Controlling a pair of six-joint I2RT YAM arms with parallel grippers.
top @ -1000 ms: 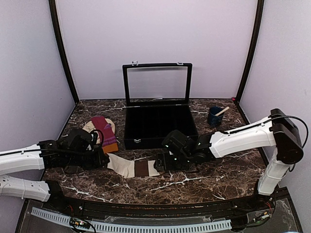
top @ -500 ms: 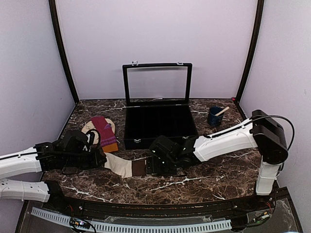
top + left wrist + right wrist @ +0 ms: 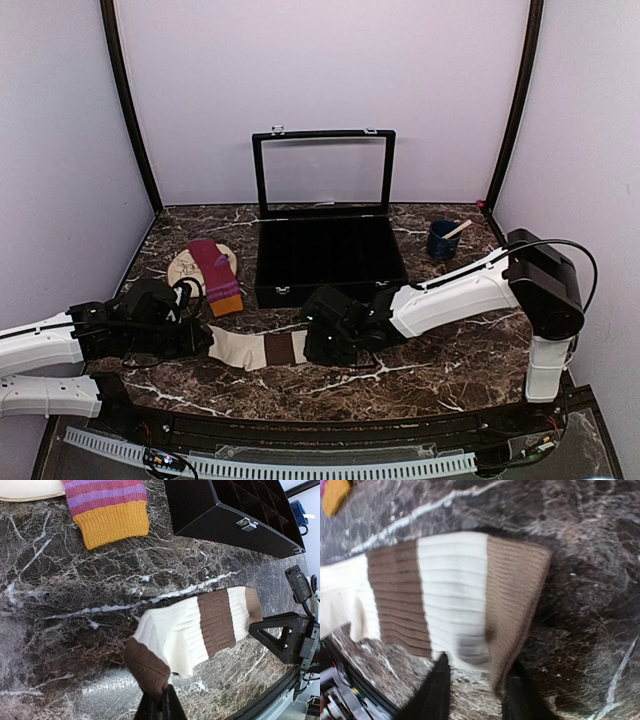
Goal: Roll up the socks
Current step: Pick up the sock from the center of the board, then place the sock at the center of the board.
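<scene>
— What's on the dark marble table (image 3: 450,370)?
— Open black case (image 3: 330,255) at the back, blue cup (image 3: 441,241) to its right. Tan mat (image 3: 183,266) on the left, maroon sock (image 3: 215,270) across it, orange end on marble. Cream sock (image 3: 255,348) up front.

Soft, even light from above fills the top view. The walls (image 3: 320,80) are bright and the dark marble table (image 3: 450,370) is dim, with only faint shadows. The left wrist view is crisp, with a pale patch of glare on the marble below the cream sock (image 3: 195,630). The right wrist view is smeared by blur, and the right gripper (image 3: 476,692) shows dark and out of focus.
</scene>
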